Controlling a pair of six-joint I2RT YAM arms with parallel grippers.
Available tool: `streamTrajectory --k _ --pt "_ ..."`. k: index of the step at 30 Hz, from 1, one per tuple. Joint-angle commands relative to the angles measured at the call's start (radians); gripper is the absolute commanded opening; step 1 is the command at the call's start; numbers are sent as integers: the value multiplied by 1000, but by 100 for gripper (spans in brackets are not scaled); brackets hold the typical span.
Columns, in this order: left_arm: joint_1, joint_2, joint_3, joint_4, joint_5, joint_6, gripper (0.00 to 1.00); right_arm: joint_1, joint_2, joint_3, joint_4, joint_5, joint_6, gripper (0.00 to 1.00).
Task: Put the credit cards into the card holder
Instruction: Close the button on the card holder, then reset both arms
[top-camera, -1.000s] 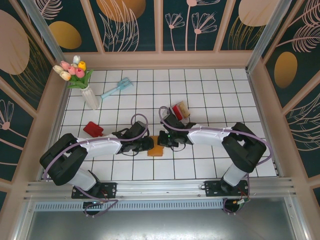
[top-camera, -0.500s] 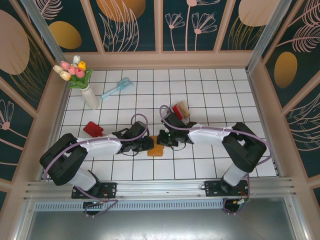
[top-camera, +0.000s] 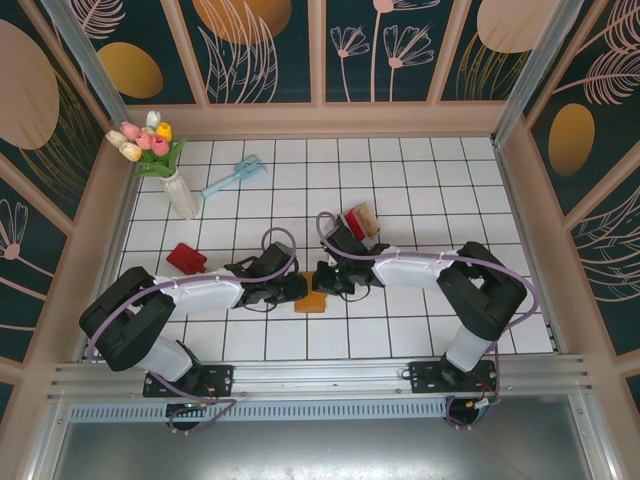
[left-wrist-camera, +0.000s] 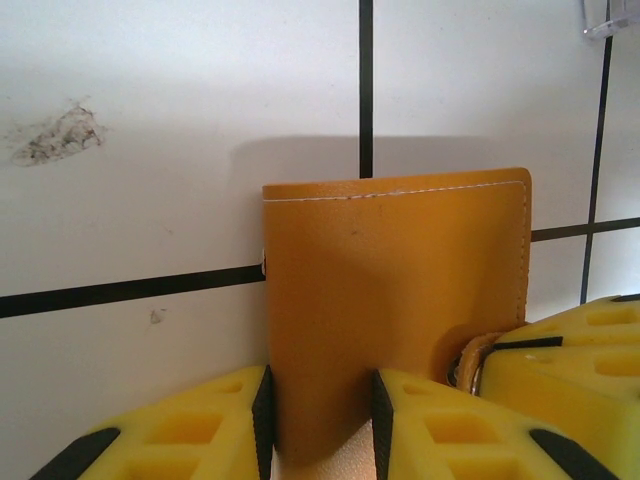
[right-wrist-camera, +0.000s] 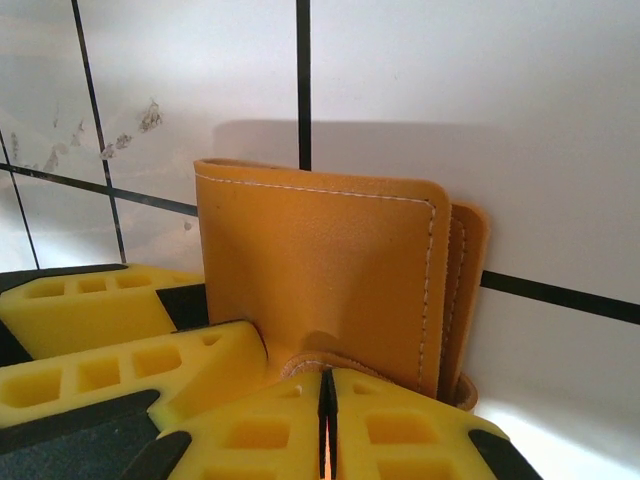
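The card holder (top-camera: 311, 301), an orange-brown leather wallet, lies flat on the tiles between my two grippers. My left gripper (top-camera: 298, 290) is shut on the wallet's body (left-wrist-camera: 400, 270), its pads (left-wrist-camera: 263, 405) pressed on both sides. My right gripper (top-camera: 323, 281) is shut on the snap tab (right-wrist-camera: 330, 365) at the wallet's near edge (right-wrist-camera: 320, 270), jaws nearly touching. One red credit card (top-camera: 186, 259) lies flat to the left. More credit cards (top-camera: 358, 219), red and tan, stand in a clear tray behind the right gripper.
A white vase of tulips (top-camera: 165, 165) stands at the back left, with a light blue tool (top-camera: 233, 176) lying beside it. Pink-framed walls close in the tiled floor on three sides. The clear tray's corner (left-wrist-camera: 610, 15) shows at the upper right.
The right arm has edged slightly left. Both grips and the wallet stay as they were.
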Motion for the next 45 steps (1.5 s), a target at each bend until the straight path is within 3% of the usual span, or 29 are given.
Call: streamTrajectory --k 1,7,12,16,19,24,27,29,31,32,33,35,38,41,43,45 --pt "-3 0 -9 -29 -16 17 32 23 72 13 -93 19 -19 12" --pt "-3 -7 -21 -18 -19 10 31 40 168 91 -264 148 -16 11" --pt "-3 -22 -40 -2 -24 -2 30 68 236 116 -297 153 -13 11" --pt "-4 -45 -45 10 -28 -2 31 73 165 134 -291 211 -6 12" --pt "-4 -86 -39 15 -36 4 33 75 33 174 -297 334 -25 16" --pt "-4 -230 -39 2 -148 11 43 16 -268 122 -332 700 -38 48" --pt "-4 -334 -44 -30 -302 44 53 -69 -433 47 -358 984 -46 68" --pt "3 -397 -40 -79 -469 82 64 -139 -547 -74 -228 1140 -161 80" --pt "23 -454 -47 -110 -630 118 76 -209 -639 -190 -36 1230 -338 83" --pt "46 -485 -61 -105 -696 147 83 -252 -678 -267 88 1256 -435 90" --pt "75 -516 -76 -92 -742 176 88 -300 -703 -332 192 1256 -499 98" --pt "153 -579 -120 -40 -832 241 98 -442 -727 -452 415 1129 -640 99" --pt "269 -629 -179 70 -890 355 99 -631 -693 -560 627 875 -720 99" --pt "359 -615 -236 227 -971 485 98 -707 -629 -653 871 797 -778 99" --pt "432 -587 -256 290 -980 486 99 -755 -562 -681 992 674 -801 99" --pt "500 -532 -280 379 -976 491 98 -770 -480 -683 1079 627 -817 99"
